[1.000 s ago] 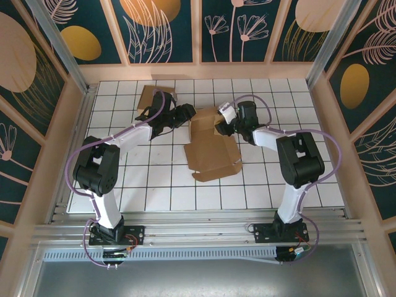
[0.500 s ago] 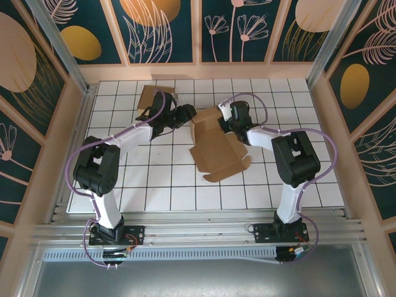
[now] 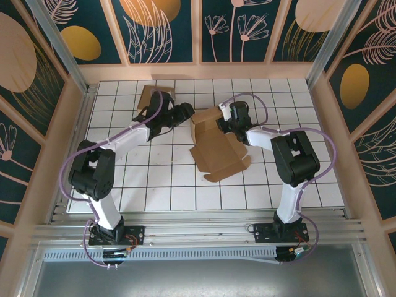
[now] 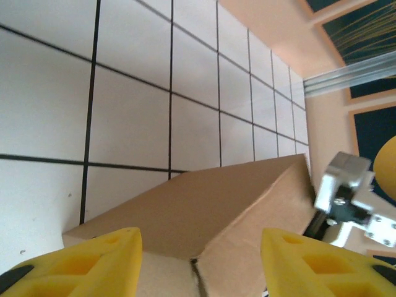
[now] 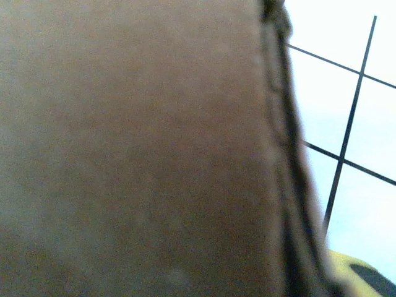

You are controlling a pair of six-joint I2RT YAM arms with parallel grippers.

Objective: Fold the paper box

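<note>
The left jaws are open, the right jaws partly open; an uneven push may unfold the box [image 3: 218, 147].

A white tabletop [image 3: 161, 185] ruled with thin black lines into squares spans the floor of the enclosure; the same squares appear up close in the left wrist view [image 4: 130, 105] and the right wrist view [image 5: 352, 124]. At its far left lies a flat brown cardboard piece [image 3: 148, 94], partly hidden. Pale wooden framing [image 3: 198, 71] borders the far edge. Dark teal wall panels [image 3: 167, 31] with line-drawn leaves and gold ovals [image 3: 80, 42] rise behind and on both sides. Slanted aluminium posts [image 3: 59, 43] stand at the far corners. Aluminium rails [image 3: 198, 232] run along the near edge, a grey metal sheet [image 3: 198, 278] nearer still.
</note>
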